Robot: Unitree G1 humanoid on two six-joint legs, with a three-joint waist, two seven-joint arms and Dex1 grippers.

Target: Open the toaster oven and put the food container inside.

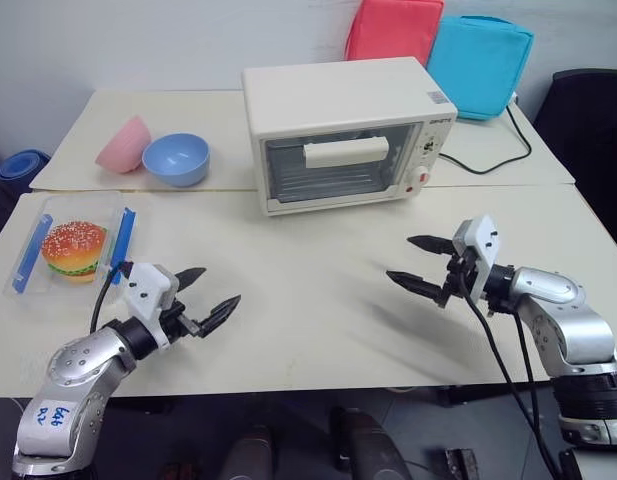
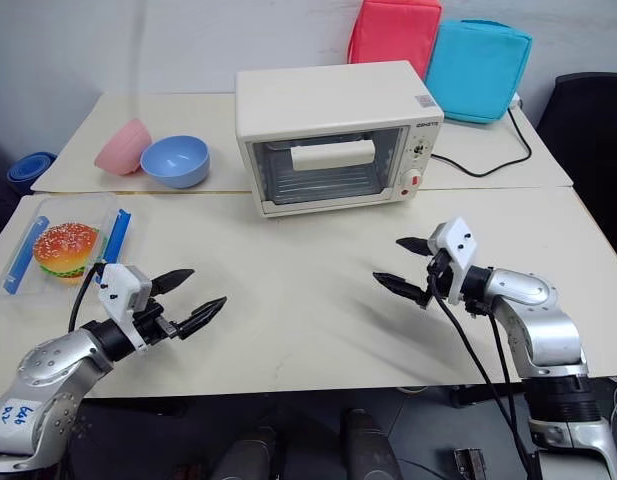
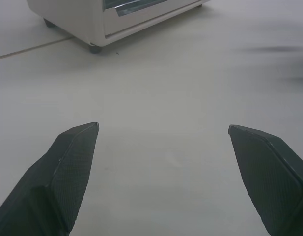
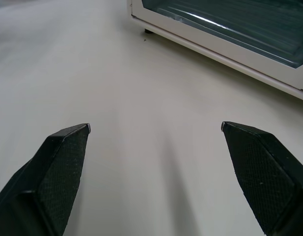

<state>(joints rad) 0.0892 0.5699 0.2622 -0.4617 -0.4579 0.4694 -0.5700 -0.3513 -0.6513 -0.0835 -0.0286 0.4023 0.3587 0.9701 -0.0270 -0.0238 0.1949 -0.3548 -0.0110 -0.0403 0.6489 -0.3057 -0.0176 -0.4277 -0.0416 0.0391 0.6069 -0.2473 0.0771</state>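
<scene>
The left gripper (image 1: 202,292) hovered over the table (image 1: 308,330) in the lower left of the head view, its two black fingers spread wide with nothing between them. The right gripper (image 1: 420,264) hung right of centre, likewise splayed and empty, its fingers pointing toward the frame's middle. A black cable (image 1: 488,350) ran down from the right wrist past the table's near edge.

Just above and left of the left gripper lay the food container (image 1: 68,252), a clear box with blue side clips holding a toy hamburger (image 1: 73,248); it sat near the table's left edge, close to the gripper's wrist but apart from its fingers. Bare tabletop lay between the two grippers and between them and the toaster oven (image 1: 343,130), which stood at upper centre with its glass door shut and its cream bar handle (image 1: 346,152) across the glass. The red knob (image 1: 422,177) showed at the front's lower right.

Left of the oven, well apart from it, a pink bowl (image 1: 124,146) sat tilted, seemingly touching a blue bowl (image 1: 176,159), though the contact was hard to judge. Behind the oven, at the top right, a red cushion (image 1: 393,30) stood beside a blue cushion (image 1: 480,62), and a black cord (image 1: 488,160) curled across the table to the oven's right
</scene>
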